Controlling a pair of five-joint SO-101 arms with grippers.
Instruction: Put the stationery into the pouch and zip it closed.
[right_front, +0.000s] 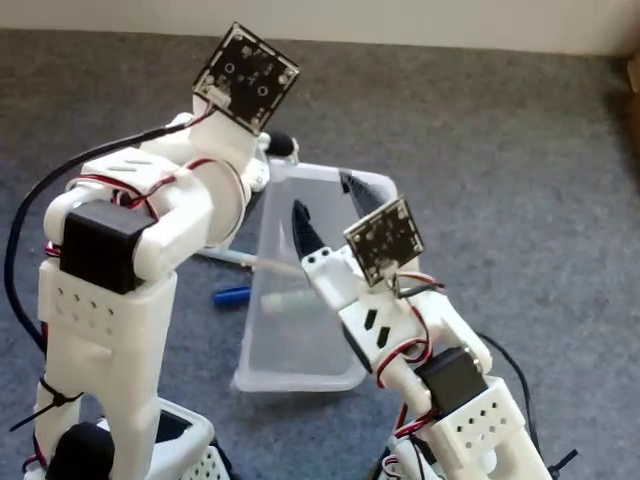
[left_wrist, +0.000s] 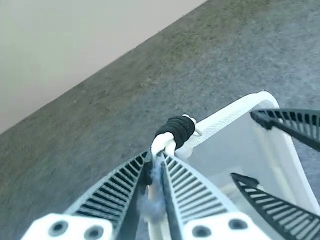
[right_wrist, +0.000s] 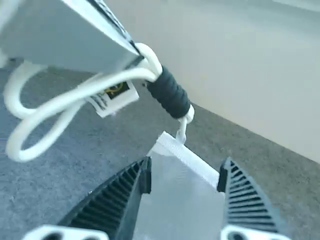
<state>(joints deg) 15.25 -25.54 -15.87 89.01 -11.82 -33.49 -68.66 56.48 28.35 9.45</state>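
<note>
A clear pouch (right_front: 300, 345) with a white zip edge lies on the grey carpet between the arms. My left gripper (left_wrist: 157, 159) is shut on the white cord of the zipper pull (left_wrist: 176, 130), a black-wrapped tab (right_front: 283, 145) at the pouch's far corner. My right gripper (right_front: 322, 195) hangs open over the far end of the pouch, its black fingers (left_wrist: 282, 121) apart with nothing between them. In the right wrist view the pouch (right_wrist: 175, 200) lies between its jaws and the pull (right_wrist: 170, 92) is just beyond. A blue pen (right_front: 232, 295) and a white pen (right_front: 235, 258) lie beside the pouch's left side. A pale item (right_front: 285, 302) shows through the pouch.
Grey carpet (right_front: 520, 150) spreads all around, with a pale wall (left_wrist: 75, 40) at its far edge. The left gripper and the pull's white cord (right_wrist: 60, 105) hang close above the right gripper. Both arm bases stand at the near edge.
</note>
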